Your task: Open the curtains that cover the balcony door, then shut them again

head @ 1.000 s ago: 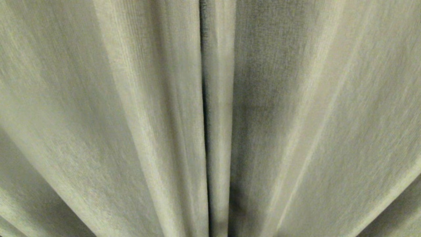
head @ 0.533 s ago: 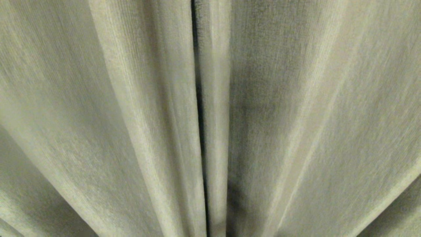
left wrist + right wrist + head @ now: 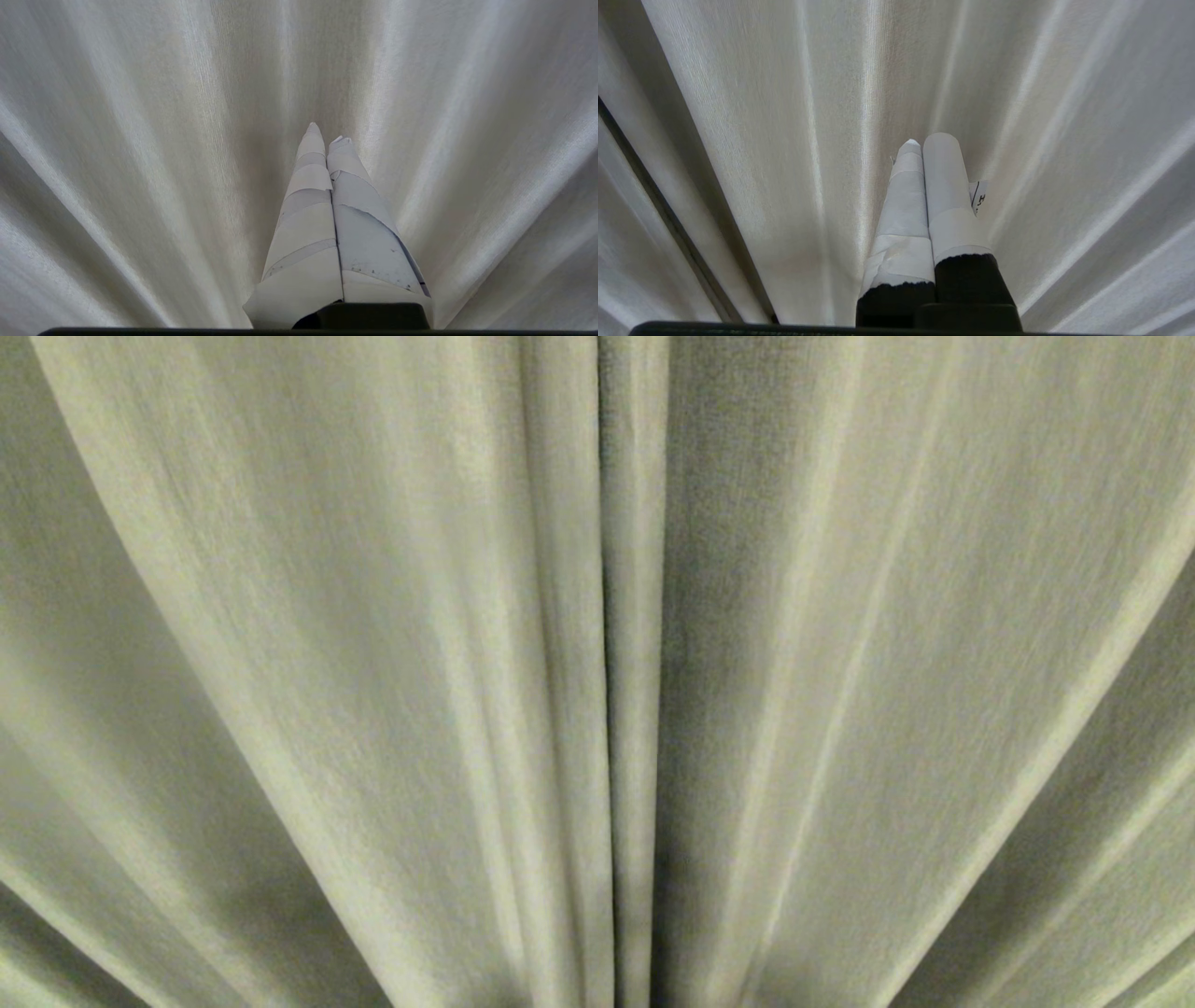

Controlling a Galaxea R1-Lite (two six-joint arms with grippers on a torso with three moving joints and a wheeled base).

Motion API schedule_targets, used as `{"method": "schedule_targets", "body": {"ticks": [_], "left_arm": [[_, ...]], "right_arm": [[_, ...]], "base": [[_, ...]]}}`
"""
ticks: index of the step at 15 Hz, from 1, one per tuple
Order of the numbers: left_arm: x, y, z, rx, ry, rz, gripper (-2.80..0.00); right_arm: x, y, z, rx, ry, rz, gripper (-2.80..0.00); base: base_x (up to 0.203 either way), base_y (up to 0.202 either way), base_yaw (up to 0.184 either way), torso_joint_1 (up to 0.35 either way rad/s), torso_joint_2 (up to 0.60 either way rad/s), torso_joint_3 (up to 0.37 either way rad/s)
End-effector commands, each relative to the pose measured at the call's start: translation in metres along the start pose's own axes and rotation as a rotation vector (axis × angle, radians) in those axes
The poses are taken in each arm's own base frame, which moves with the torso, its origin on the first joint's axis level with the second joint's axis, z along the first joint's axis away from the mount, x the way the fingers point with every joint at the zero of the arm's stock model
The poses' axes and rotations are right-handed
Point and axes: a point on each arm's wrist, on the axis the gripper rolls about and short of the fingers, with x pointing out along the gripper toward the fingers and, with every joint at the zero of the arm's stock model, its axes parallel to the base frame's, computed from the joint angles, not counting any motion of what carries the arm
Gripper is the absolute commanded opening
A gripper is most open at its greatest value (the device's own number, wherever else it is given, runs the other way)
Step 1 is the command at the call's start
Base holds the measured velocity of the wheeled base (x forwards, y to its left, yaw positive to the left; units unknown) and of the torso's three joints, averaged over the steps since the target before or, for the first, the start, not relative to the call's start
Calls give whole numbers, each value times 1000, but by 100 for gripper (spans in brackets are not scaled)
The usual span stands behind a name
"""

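In the head view the curtains (image 3: 373, 663) fill everything, drawn together at a dark central seam; the balcony door is hidden. In the left wrist view the left gripper (image 3: 325, 133) points at the cloth, fingers together. The right gripper (image 3: 927, 142) does likewise. Judged risk: fingers pressed together could slide off the pleats. No containers show.

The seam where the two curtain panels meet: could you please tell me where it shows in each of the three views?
Head view: the seam runs as a dark vertical line just right of centre, top to bottom.
Left wrist view: not in it; only pleats of the curtains behind the shut left gripper.
Right wrist view: a dark slanted gap near one edge, away from the shut right gripper.
Shared landmark: the cream pleated fabric.
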Motion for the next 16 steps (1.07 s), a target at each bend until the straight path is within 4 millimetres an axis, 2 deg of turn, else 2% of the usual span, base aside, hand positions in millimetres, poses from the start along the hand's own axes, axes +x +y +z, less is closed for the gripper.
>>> {"method": "schedule_targets", "body": {"ticks": [1, 11, 16], "left_arm": [[0, 0, 0, 0, 0, 1, -280], [0, 0, 0, 1, 0, 1, -280], [0, 0, 0, 0, 0, 1, -280]], "right_arm": [[0, 0, 0, -1, 2, 1, -280], [0, 0, 0, 1, 2, -1, -280], [0, -1, 0, 100, 1, -41, -280]], "base": [[0, 0, 0, 0, 0, 0], [0, 0, 0, 0, 0, 0], [0, 0, 0, 0, 0, 0]]}}
